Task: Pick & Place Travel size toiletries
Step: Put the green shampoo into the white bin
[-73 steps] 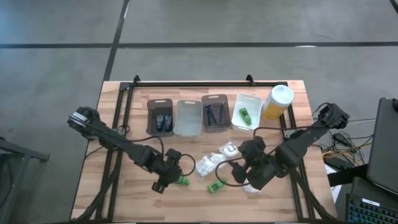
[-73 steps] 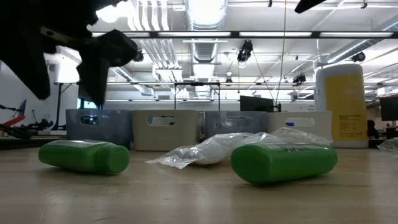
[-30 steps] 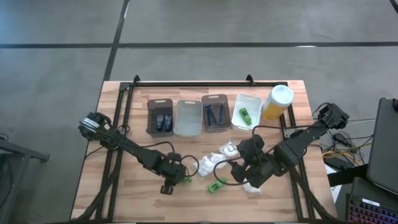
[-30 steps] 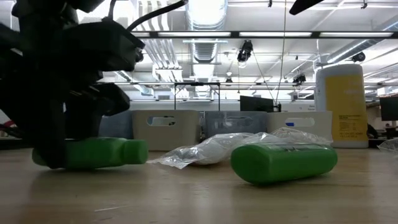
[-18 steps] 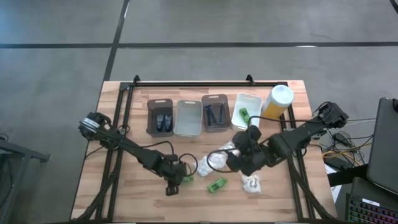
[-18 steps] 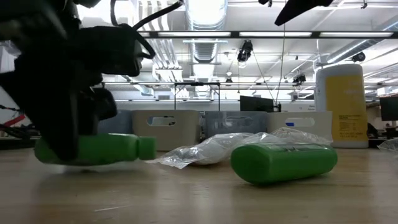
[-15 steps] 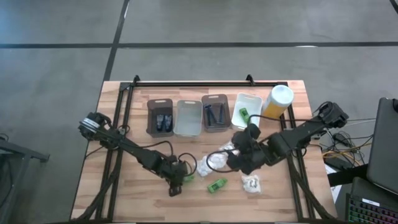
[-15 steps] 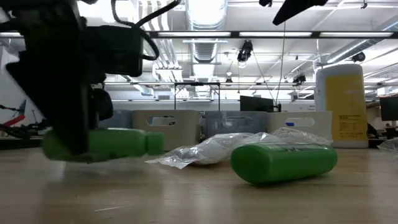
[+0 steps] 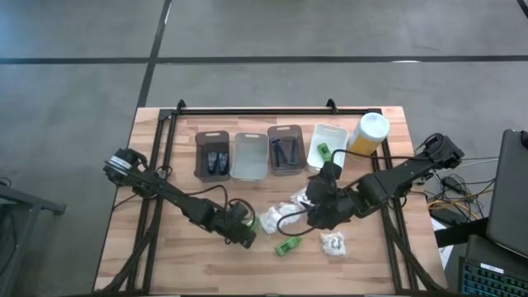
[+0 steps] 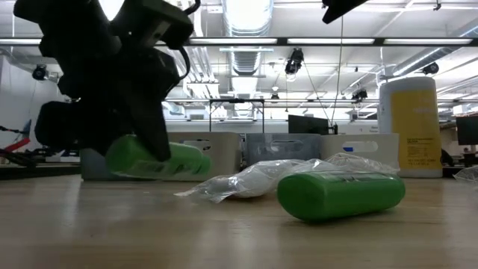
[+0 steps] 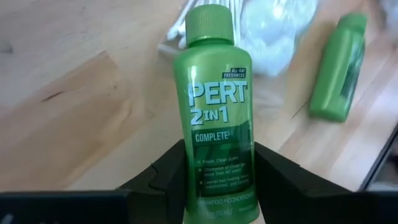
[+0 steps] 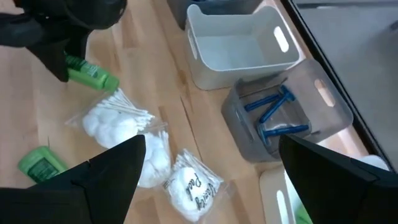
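My left gripper point(image 9: 245, 233) is shut on a small green bottle point(image 11: 214, 124), above the table's near middle. A second green bottle point(image 9: 287, 245) lies on its side on the wood, also seen in the low view point(image 10: 340, 196). White crinkly sachets point(image 9: 272, 219) lie beside it, with another point(image 9: 334, 242) nearer the right. My right gripper point(image 12: 211, 146) hovers open over the sachets and touches nothing. Blue razors point(image 12: 277, 118) lie in a dark grey bin. Dark packets point(image 9: 216, 160) sit in the leftmost bin, and a green bottle point(image 9: 325, 152) in the white bin. My left gripper pinches the green bottle's lower body point(image 11: 217, 186), near its base, between its two fingers point(image 11: 168, 180). The bottle runs along the fingers, its cap point(image 11: 209, 25) pointing away from the wrist. It is lifted clear of the table, a little tilted point(image 10: 157, 161).
Four bins stand in a row along the far side point(image 9: 250, 157), with a tall yellow bottle with a white cap point(image 9: 368, 135) at their right end. Bare wood lies along the near edge point(image 9: 165, 256). A dark frame rail point(image 9: 272, 110) runs behind the bins.
My left gripper has raised the green bottle off the table, where it lay on its side, and carried it a little toward the right. My right gripper has moved toward the far edge and somewhat left, uncovering a white sachet on the wood.
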Available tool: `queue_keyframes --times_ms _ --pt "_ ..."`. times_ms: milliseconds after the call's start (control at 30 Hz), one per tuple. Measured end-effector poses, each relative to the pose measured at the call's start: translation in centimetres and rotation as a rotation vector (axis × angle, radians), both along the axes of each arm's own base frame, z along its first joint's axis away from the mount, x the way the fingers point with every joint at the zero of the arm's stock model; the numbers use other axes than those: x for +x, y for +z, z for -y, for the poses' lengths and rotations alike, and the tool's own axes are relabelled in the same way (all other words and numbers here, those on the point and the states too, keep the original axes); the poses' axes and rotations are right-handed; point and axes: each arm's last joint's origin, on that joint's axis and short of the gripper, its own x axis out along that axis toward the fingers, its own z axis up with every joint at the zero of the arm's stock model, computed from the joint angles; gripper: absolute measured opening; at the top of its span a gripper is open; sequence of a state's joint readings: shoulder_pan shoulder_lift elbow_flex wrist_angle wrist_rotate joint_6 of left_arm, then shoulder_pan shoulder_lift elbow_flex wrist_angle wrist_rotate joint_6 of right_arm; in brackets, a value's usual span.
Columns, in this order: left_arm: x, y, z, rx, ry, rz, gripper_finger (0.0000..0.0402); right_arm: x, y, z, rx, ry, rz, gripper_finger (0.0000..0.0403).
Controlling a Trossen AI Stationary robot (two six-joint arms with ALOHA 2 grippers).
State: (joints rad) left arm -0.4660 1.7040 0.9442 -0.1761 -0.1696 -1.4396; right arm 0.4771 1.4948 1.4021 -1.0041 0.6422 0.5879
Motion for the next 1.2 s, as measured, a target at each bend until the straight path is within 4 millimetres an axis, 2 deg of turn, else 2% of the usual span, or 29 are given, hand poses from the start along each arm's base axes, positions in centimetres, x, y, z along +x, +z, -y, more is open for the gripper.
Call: queue_keyframes --times_ms 400,733,1033,1200 --pt "1.3 1.8 -0.3 -0.022 0.253 0.107 0.0154 0.5 0.3 -0.6 0.016 0.137 0.003 0.0366" --pt "1.9 2.3 -1.0 -0.032 0.319 0.129 0.0154 0.0 0.8 -0.8 0.009 0.202 -0.004 0.0366" --pt "2.6 2.7 -2.8 -0.035 0.376 0.143 0.0154 -2.8 2.7 0.5 0.031 0.21 0.074 0.0366" --pt "2.7 3.6 -3.7 -0.028 0.382 0.172 0.0154 -4.6 3.8 1.7 0.053 0.206 0.137 0.0366"
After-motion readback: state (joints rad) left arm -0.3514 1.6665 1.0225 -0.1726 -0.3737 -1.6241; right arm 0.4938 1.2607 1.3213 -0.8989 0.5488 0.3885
